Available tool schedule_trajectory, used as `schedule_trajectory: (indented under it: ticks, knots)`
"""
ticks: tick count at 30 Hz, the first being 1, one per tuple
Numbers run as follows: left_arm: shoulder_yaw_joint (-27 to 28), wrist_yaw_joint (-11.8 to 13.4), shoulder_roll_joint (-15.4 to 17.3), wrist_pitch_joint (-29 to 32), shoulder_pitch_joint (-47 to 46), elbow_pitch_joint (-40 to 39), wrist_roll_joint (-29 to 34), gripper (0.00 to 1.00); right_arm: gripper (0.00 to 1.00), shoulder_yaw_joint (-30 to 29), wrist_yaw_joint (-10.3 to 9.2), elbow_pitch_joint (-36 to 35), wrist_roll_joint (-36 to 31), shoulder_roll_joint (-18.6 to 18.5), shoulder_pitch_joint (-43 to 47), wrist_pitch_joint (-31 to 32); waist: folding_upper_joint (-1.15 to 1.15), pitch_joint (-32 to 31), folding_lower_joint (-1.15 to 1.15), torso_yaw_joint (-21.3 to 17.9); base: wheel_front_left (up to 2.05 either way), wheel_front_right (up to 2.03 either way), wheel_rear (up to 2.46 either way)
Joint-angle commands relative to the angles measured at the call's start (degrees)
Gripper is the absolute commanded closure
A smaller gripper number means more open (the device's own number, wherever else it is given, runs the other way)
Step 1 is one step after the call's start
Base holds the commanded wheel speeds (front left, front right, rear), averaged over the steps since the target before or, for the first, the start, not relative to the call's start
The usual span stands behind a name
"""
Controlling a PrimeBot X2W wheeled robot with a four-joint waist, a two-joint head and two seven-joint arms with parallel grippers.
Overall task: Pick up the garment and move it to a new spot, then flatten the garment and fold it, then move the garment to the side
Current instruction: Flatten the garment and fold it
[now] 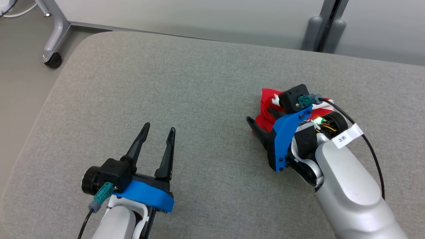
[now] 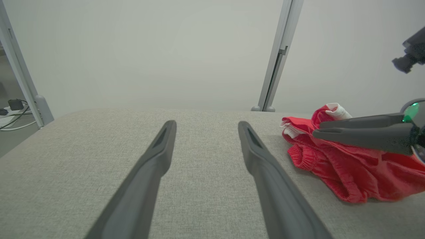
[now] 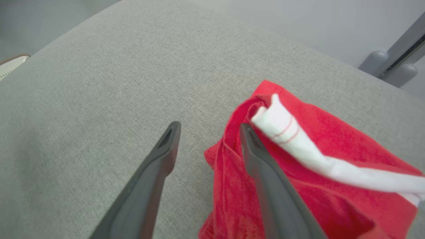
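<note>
While the left gripper [image 1: 159,126] hangs low over the near left part of the grey cloth-covered table [image 1: 199,83], its two dark fingers stand well apart with nothing between them. From the left wrist view, the same gripper [image 2: 206,123] points across bare grey cloth toward a pale wall.

The garment [image 1: 266,100] lies crumpled in a small heap on the right side of the table, well apart from the left gripper. It is red with a white band [image 3: 282,129] running along one edge, and a ribbed red hem shows in the left wrist view [image 2: 300,157].

The right gripper [image 1: 260,116] is down at the garment, angled toward the robot's left. In the right wrist view its jaws are parted wide: one finger [image 3: 166,149] sits over bare table just beside the cloth, and the other finger [image 3: 255,156] lies against the garment's edge, next to the rolled end of the white band. Nothing is pinched between them. I cannot tell whether the fingertips touch the table.

Beyond the far left corner of the table, a grey frame leg on a black wheel [image 1: 53,60] stands on the floor.
</note>
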Motion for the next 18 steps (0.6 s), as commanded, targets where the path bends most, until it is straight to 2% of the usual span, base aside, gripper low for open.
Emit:
schedule_trajectory:
  ticks: [1, 3, 7, 12, 17, 18]
  knots:
    - [0.33, -0.05, 0.10, -0.24, 0.53, 0.14, -0.02, 0.00, 0.00, 0.30, 0.01, -1.01, 2.19, 0.23, -0.61, -0.81, 0.00, -0.38, 0.00, -0.26, 0.00, 0.00, 0.00]
    - [0.90, -0.05, 0.16, -0.23, 0.88, 0.20, 0.03, 0.00, 0.00, 0.21, 0.01, -3.23, 5.35, -0.23, -0.31, -1.98, 0.00, -1.02, 0.00, -0.69, 0.00, 0.00, 0.00]
    - [1.29, -0.04, 0.17, -0.23, 1.66, 0.11, 0.44, 0.00, 0.00, -2.93, 0.00, -8.70, 7.66, -4.24, 2.00, -3.94, 0.00, -2.38, 0.00, -1.73, 0.00, 0.00, 0.00]
    - [1.42, -0.04, 0.49, -0.23, 2.29, 0.07, 0.62, 0.00, 0.00, -12.21, 0.01, -12.61, 5.61, -8.79, 6.92, -3.40, 0.00, -3.62, 0.00, -2.93, 0.00, 0.00, 0.00]
    - [1.50, -0.04, 0.81, -0.23, 2.08, -0.12, 0.74, 0.00, 0.00, -18.30, 0.01, -11.27, 2.09, -10.20, 10.62, -3.81, 0.00, -3.13, 0.00, -3.78, 0.00, 0.00, 0.00]
    - [1.41, -0.04, 0.85, -0.23, 1.83, -0.19, 0.73, 0.00, 0.54, -18.91, 0.01, -10.66, 1.72, -10.02, 10.62, -4.17, 0.00, -2.84, 0.00, -3.85, 0.00, 0.00, 0.00]
